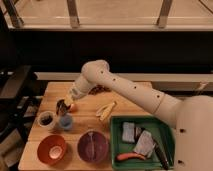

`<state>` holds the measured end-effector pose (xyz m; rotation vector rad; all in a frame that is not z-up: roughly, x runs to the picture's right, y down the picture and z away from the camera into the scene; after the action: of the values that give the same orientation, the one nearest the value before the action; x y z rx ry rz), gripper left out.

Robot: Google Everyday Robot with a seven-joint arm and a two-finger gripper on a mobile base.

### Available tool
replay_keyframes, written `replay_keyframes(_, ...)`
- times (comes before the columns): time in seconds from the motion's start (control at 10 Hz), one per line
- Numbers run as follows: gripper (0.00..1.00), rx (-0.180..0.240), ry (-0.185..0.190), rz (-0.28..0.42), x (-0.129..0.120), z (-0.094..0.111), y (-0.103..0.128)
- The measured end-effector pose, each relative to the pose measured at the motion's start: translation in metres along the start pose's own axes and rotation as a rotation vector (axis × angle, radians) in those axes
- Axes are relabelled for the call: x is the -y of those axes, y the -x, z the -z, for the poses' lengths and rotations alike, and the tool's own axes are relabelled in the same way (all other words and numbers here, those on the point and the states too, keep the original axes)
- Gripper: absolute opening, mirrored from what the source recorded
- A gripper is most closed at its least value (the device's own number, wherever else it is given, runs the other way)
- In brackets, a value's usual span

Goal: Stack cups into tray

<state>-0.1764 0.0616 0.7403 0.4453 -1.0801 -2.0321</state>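
End effector (62, 106) just above blue cup (65, 122); grip state unclear.
Centre over rim, descend straight, avoid nudging white cup (46, 120) alongside.

Cups (65, 122) near gripper (61, 106); green tray (114, 136) apart

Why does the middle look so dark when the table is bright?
In the camera view, the wooden table and white arm are well lit; the strip behind them sits in shadow. The gripper shows dark over the table's left, just above the light blue cup.
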Motion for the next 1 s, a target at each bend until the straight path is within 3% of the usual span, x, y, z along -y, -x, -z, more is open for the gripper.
replay_keyframes(0.2, 0.00, 0.015, 0.006, 0.008, 0.001, -0.001, 0.001)
replay_keyframes(0.7, 0.00, 0.077, 0.000, 0.039, 0.012, -0.029, 0.003)
replay_keyframes(0.8, 0.03, 0.082, -0.001, 0.038, 0.012, -0.033, 0.005)
replay_keyframes(1.0, 0.21, 0.094, -0.002, 0.025, 0.009, -0.039, 0.013)
